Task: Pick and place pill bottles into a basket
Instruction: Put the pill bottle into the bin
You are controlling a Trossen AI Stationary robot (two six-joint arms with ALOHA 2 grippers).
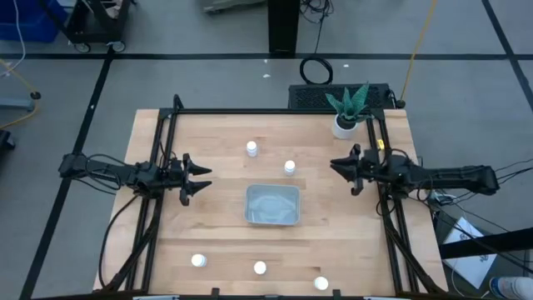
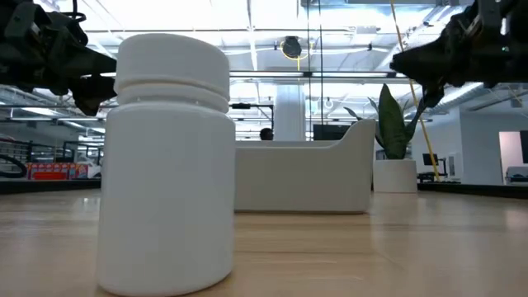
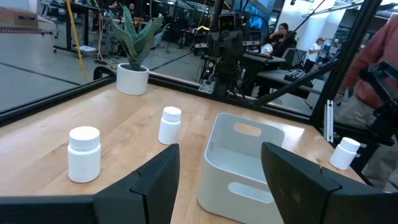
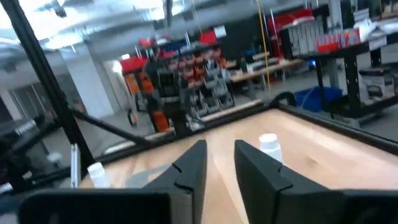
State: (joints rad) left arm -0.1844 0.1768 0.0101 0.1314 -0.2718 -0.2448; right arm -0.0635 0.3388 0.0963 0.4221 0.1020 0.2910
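The pale basket sits at the table's middle; it also shows in the left wrist view. Two white pill bottles stand on their bases beyond it. Three more stand near the near edge; one fills the low view. My left gripper hovers open at the left, fingers wide apart, pointing toward the basket. My right gripper hovers at the right, its fingers a little apart. Both are empty.
A white pot with a green plant stands at the far right corner. A black frame runs along the table's far edge and both sides. A person stands beyond the table's near edge.
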